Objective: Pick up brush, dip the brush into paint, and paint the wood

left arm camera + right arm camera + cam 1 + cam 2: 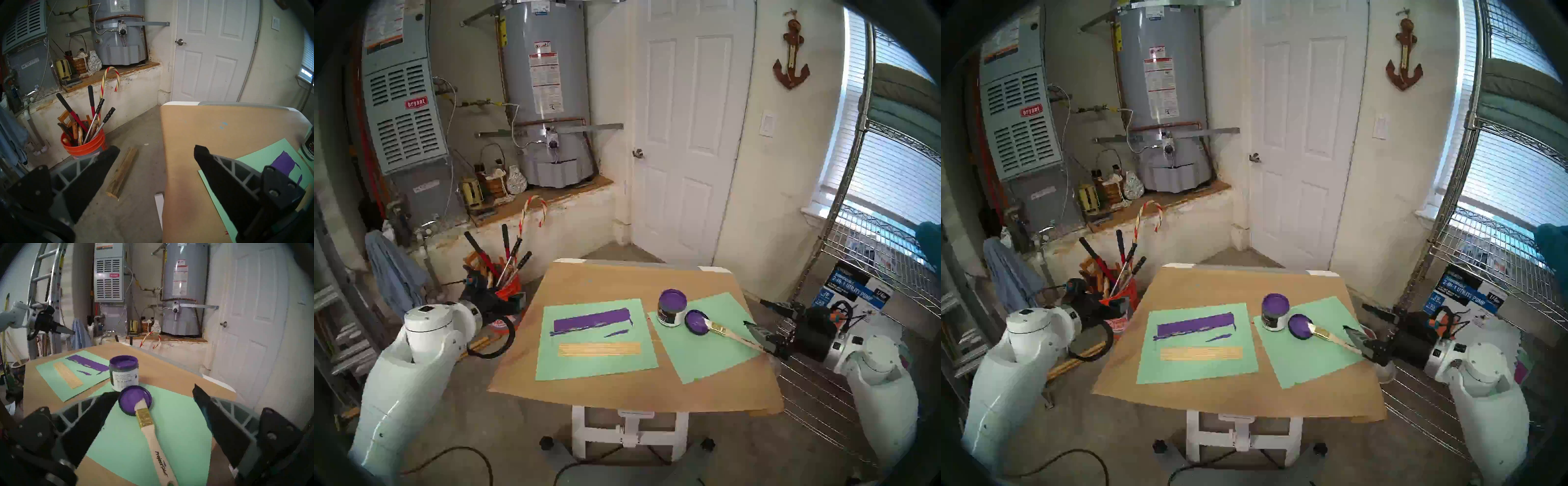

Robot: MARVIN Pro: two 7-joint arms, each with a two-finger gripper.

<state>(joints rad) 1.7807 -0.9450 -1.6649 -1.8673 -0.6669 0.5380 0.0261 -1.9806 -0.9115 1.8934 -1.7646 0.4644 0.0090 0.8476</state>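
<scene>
Brush lies w/ bristles on lid, handle btwn spread right end effector; left end effector also spread.

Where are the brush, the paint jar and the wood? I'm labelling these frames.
brush (157,443): right wrist view, on the pale handle.
paint jar (671,314): head left view, on the label.
wood (599,349): head left view, middle of the bare panel.
</scene>
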